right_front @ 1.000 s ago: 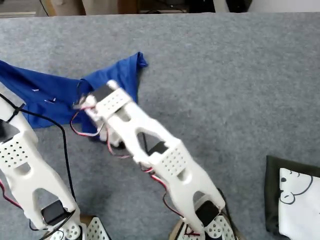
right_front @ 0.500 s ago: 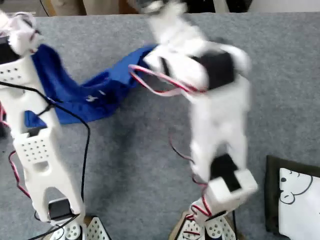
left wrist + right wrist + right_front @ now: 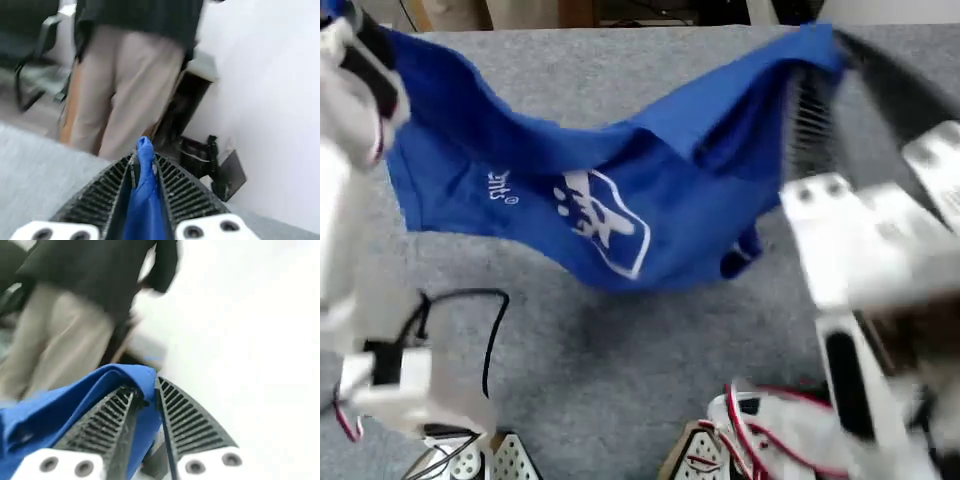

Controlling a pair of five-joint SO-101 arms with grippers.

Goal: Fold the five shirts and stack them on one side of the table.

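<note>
Left claw (image 3: 144, 156): ribbed jaws pinched tight on a fold of the blue shirt (image 3: 143, 200), and a tuft of cloth pokes out past the tips!
Right claw (image 3: 148, 386): jaws almost together, clamped on another edge of the same shirt.
Shirt position: strung between the two claws, up off the grey table (image 3: 620, 350). It sags in the middle, with the white print facing the high camera.
Count: one shirt, two claws, both gripping it.
Also in view: one black cable (image 3: 490, 292) looping near the left arm's base.
</note>
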